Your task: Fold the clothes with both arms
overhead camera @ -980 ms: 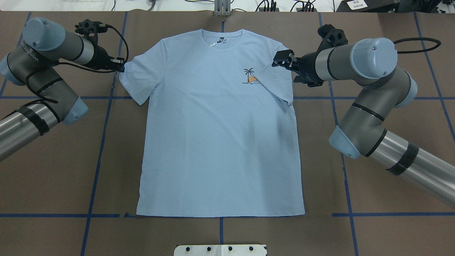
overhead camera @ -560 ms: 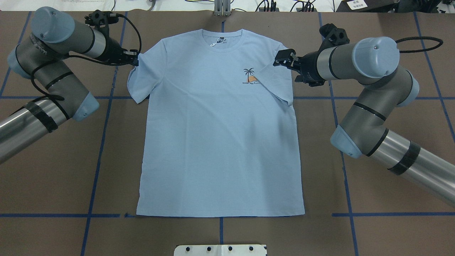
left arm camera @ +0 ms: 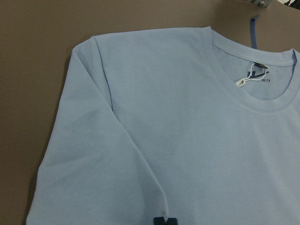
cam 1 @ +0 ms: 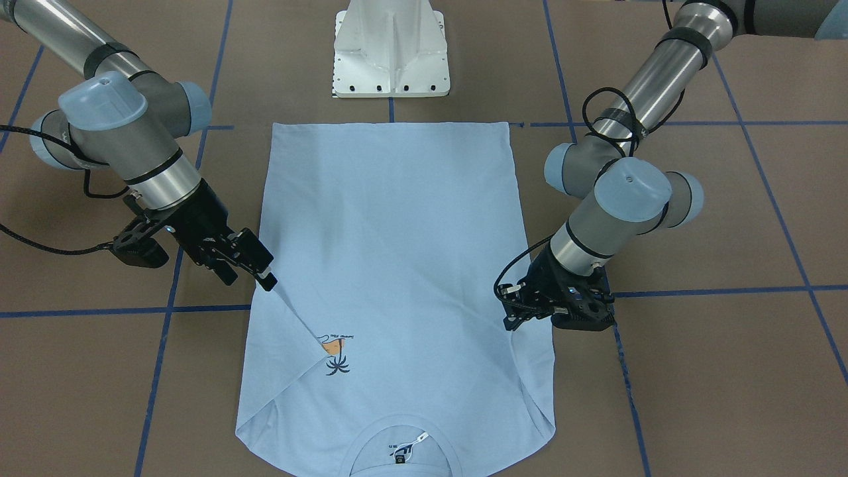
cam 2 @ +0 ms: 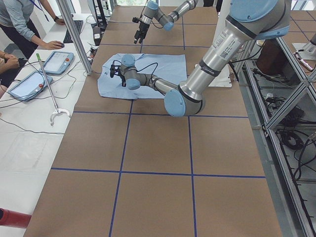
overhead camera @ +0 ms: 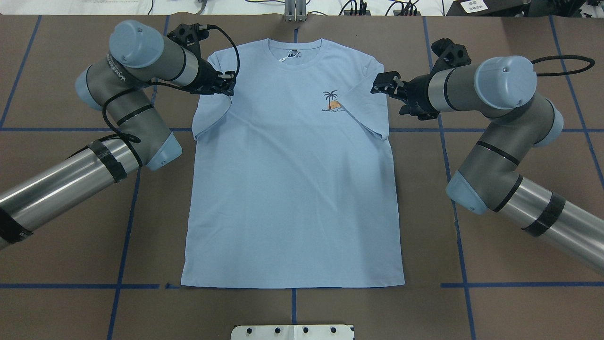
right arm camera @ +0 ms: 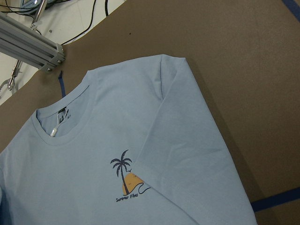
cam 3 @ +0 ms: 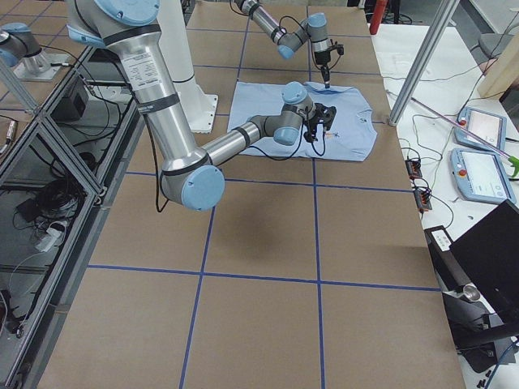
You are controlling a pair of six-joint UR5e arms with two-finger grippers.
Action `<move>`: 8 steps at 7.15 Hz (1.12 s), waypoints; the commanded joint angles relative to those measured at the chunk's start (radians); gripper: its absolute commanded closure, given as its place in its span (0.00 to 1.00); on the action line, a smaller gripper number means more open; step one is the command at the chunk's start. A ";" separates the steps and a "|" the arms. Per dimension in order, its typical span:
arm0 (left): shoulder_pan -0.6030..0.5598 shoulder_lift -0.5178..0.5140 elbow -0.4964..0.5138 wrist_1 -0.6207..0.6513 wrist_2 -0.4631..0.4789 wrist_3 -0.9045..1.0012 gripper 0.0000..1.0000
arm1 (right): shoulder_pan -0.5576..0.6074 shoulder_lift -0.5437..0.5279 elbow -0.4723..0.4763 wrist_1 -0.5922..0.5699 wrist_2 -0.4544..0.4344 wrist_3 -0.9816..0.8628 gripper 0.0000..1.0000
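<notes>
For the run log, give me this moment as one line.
step: sleeve fold-in | left claw: shut on light blue short-sleeved T-shirt sleeve, drawn inward | right claw: at folded-in opposite sleeve, grip unclear

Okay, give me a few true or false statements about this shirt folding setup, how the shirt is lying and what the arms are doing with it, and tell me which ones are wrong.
1. The T-shirt lies with its print facing up. True.
2. The left gripper has its jaws shut on the hem of the left sleeve. True.
3. The collar points toward the white base plate. False: the collar is at the far side, and the bottom hem is nearest the base plate.
4. The right sleeve lies spread out sideways. False: it is folded in over the chest, its edge at the print.
5. The bottom hem is folded up. False: it lies flat, unfolded.
</notes>
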 commanded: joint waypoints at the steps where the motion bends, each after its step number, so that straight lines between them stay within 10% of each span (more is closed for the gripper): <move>1: 0.006 -0.042 0.057 -0.007 0.048 -0.006 1.00 | 0.000 -0.003 -0.002 0.000 -0.001 0.000 0.00; 3: 0.018 -0.051 0.061 -0.007 0.070 -0.033 1.00 | 0.000 -0.001 -0.002 0.000 -0.002 0.000 0.00; 4: 0.024 -0.040 0.051 -0.010 0.070 -0.036 0.12 | 0.000 -0.002 0.000 0.000 -0.004 0.000 0.00; 6: 0.052 0.017 -0.098 -0.001 0.063 -0.114 0.01 | -0.002 -0.006 0.012 -0.026 -0.002 0.009 0.00; 8: 0.099 0.174 -0.363 0.007 0.063 -0.186 0.01 | -0.098 -0.047 0.207 -0.345 -0.021 0.012 0.00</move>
